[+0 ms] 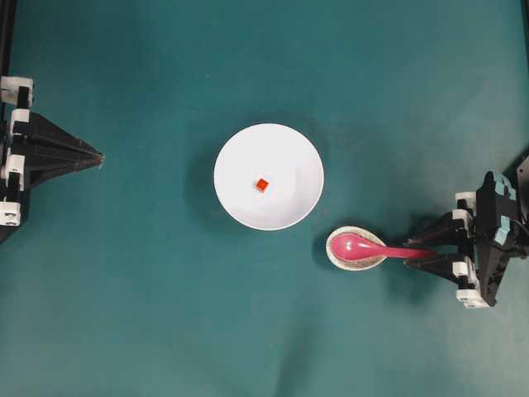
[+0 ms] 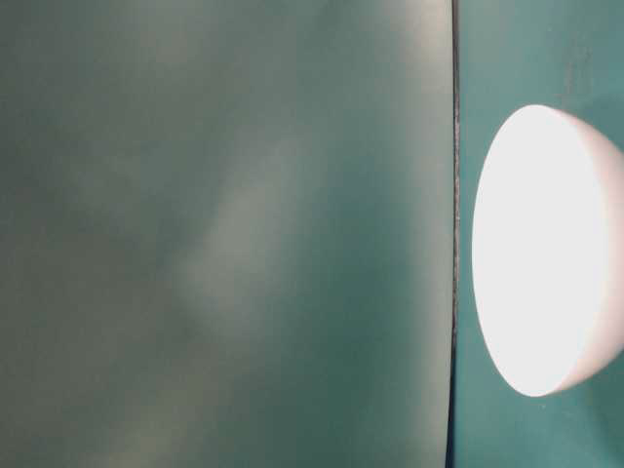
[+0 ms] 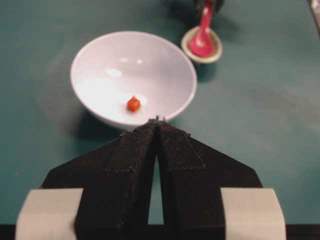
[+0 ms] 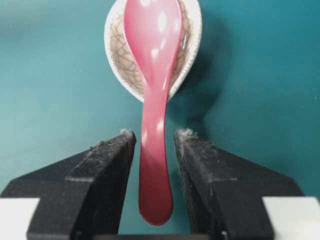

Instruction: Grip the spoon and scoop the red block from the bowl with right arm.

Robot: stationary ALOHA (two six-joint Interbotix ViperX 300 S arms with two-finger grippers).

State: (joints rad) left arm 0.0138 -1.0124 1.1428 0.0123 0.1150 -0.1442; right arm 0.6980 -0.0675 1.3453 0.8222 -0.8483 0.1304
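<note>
1. Overhead view: the glossy pink-magenta soup spoon [image 1: 369, 247] is seen with its scoop resting in the small speckled cream egg-shaped dish [image 1: 356, 248] on the teal table [image 1: 149, 314], its handle pointing at the right arm's black fingers with white mounts and teal tape [image 1: 426, 254]. The handle tip lies loosely in the gap between them. The tiny red-orange cube [image 1: 262, 185] sits near the middle of the large plain white round bowl [image 1: 269, 176], which stands close beside the dish. A grip this near the handle's end could let the glossy spoon pivot or slide out; that is a judgement, not something observed.

2. Table-level view: only the overexposed white bowl [image 2: 546, 249] is shown, so nothing about the grasp can be checked here.

3. Left wrist view: the left arm's black padded fingers [image 3: 156, 122] are pressed together with nothing between them, well apart from the spoon [image 3: 202, 37]. The cube [image 3: 133, 104] lies on the bowl [image 3: 90, 65] floor, untouched.

4. Right wrist view: the right fingers [image 4: 155, 135] are spread, not yet clamped. The spoon handle [image 4: 155, 155] runs between the pads, with a sliver of table visible on each side. Should the closing be off-centre, the handle may be nudged sideways and the scoop rocked in the dish [image 4: 120, 60], or the dish dragged.
</note>
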